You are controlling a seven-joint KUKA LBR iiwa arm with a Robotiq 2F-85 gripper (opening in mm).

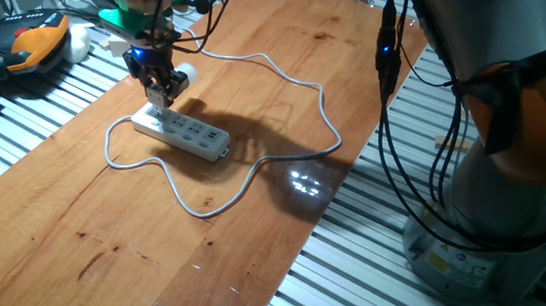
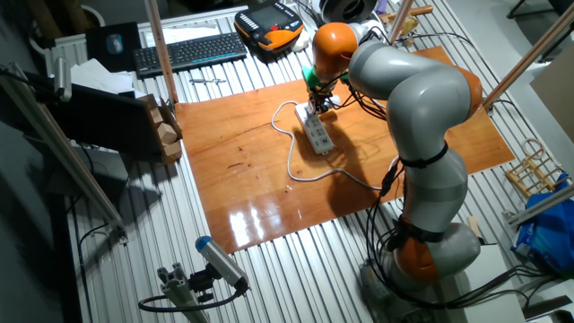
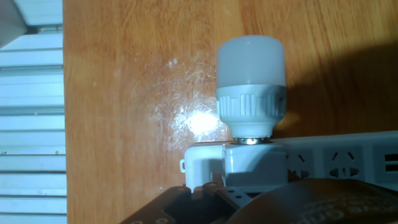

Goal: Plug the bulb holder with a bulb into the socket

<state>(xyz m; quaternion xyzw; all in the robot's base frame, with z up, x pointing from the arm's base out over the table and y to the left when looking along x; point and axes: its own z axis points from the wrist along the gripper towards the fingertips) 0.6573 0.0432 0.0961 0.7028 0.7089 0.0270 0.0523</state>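
Looking from one fixed view, the fingers (image 1: 163,97) hang over the far end of the socket (image 1: 183,132), which lies flat on the wooden bench (image 1: 246,221) with its pale cable (image 1: 283,154) looping round it; the bulb (image 1: 186,70) shows as a small white knob just behind the hand, while the bulb holder is hidden by the hand and whether the fingers are apart or together cannot be told here. From the other fixed view, the arm (image 2: 413,99) bends over the bench (image 2: 242,179) and covers little of the socket (image 2: 317,135); the fingers, holder and bulb are too small and crowded to make out. In the hand view, the bulb (image 3: 251,59) stands out clearly with its ribbed grey collar, seated in the bulb holder (image 3: 254,165), which sits on the end of the socket (image 3: 339,162), next to its end cap; the dark body of the hand cuts off the bottom edge, so the holder's lower part and the fingertips are out of sight, and their grip cannot be judged.
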